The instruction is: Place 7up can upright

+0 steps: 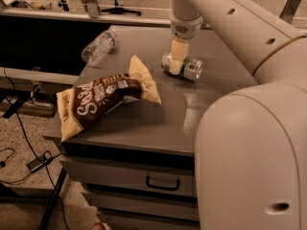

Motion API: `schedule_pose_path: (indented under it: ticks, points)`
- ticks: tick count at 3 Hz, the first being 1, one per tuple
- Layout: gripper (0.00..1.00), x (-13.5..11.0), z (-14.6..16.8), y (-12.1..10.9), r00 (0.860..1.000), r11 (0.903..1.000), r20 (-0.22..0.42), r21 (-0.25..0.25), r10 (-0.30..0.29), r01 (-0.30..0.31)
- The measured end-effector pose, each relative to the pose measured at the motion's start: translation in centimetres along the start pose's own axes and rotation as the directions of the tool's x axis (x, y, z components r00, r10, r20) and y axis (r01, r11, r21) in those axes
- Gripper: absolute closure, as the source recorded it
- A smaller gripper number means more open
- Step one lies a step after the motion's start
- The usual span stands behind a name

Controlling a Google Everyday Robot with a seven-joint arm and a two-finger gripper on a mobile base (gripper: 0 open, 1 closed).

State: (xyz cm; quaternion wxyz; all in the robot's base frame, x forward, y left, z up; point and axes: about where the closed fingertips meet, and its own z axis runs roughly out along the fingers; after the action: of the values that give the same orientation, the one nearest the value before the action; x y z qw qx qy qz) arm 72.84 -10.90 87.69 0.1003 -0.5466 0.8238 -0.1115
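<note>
Bag (103, 102): lying at the cabinet's (144, 123) near left corner.
Can (191, 69): lying on its side beyond the bag.
Gripper (177, 64): reaching down, fingers open over the can.
Bottle (98, 47): lying at the far left edge.

— What can't you make out from where you sit?

— My gripper (176, 63) is toward 12 o'clock on the table (144, 123), right over the middle of the can (193, 69), so that band is hidden from me. The can's lettering is too small to read. My arm (249, 143) covers the table from 3 to 5 o'clock and runs off the top, right and bottom edges.

— And the rest?

— The label on the bottle (97, 47) is a blur. I can't read the fine print on the bag (96, 99). The lowest drawer (139, 215) is cut off at 6 o'clock.
</note>
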Motion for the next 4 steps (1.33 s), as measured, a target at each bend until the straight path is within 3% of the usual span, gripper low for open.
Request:
schedule_pose_path:
  ticks: [1,2,4]
  points:
    - [0.0,-0.2,0.7,0.0,0.998,0.9983,0.018,-0.026,0.053,-0.053]
    - [0.18,-0.2,1.5,0.5,0.997,0.9962,0.029,-0.055,0.069,-0.067]
    - [0.64,-0.9,4.0,1.8,0.999,0.9871,0.031,-0.16,0.014,-0.009]
